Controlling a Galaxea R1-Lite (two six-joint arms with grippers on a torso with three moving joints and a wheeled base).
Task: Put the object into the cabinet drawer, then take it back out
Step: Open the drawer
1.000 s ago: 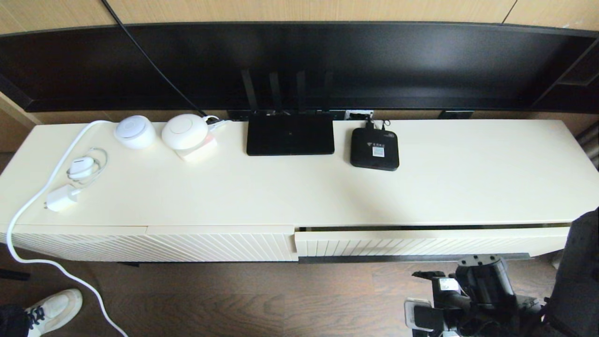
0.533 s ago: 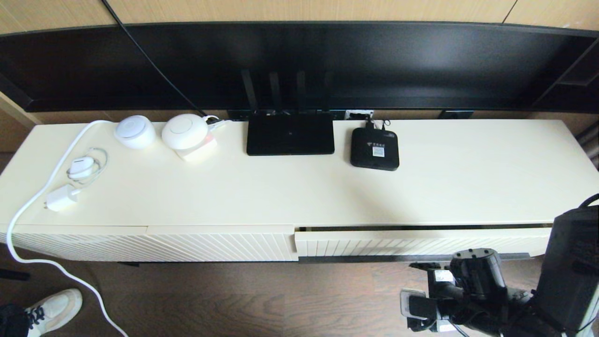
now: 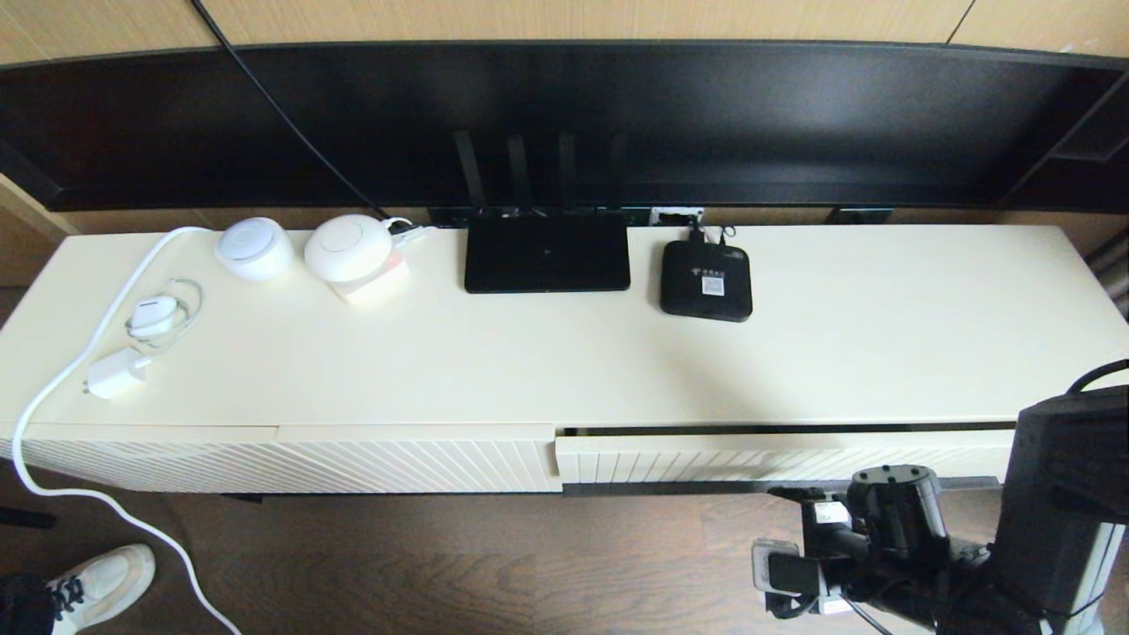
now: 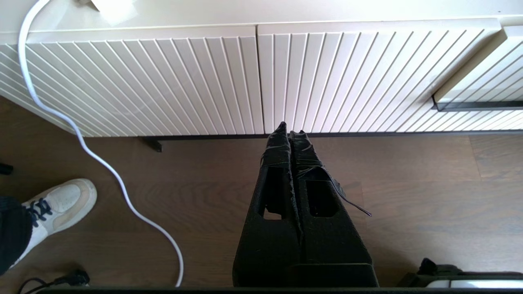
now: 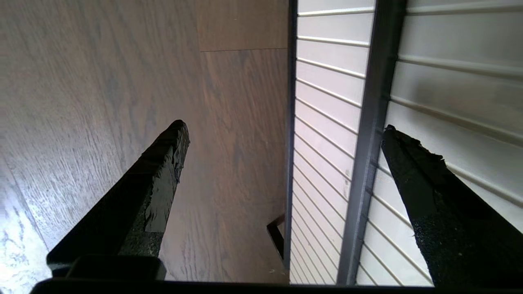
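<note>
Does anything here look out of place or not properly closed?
Yes. The drawer on the cabinet's right side stands slightly out from the ribbed panel beside it, with a dark gap above its front. The right gripper is open near its handle strip.

drawer (image 3: pixel 776 454) interior: hidden | right pincer (image 5: pixel 453 243): bases cut off | shoe (image 3: pixel 101 582): perhaps half cropped

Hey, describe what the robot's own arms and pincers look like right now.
The left pincer has matte black fingers with cut-out windows, wrapped in black tape with a loose strand. The right pincer has rough black tapered fingers. The right arm is black, with white labels and a black cable.
</note>
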